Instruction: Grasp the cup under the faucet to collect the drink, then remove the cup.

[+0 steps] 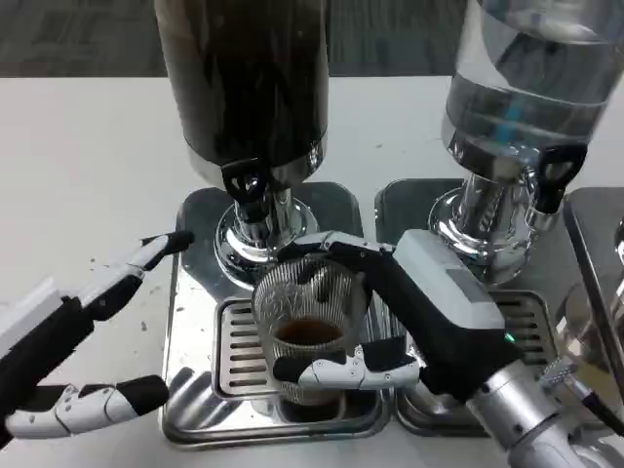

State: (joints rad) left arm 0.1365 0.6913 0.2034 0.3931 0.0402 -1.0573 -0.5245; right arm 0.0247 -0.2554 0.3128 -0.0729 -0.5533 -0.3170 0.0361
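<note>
Wrapping its fingers (343,371) around the ribbed cup (307,317) under the dark dispenser's faucet (244,183), right hand (429,312) is collecting; left hand (88,341) is waiting open; withdrawal likely comes next.

The single head view looks steeply down, close over the drink dispensers (244,88) on the white table (88,166).

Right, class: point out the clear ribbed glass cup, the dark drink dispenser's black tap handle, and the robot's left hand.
clear ribbed glass cup (308,310): head view, upper wall.
black tap handle (244,182): head view, lever middle.
left hand (93,341): head view, open, middle of the hand.
</note>
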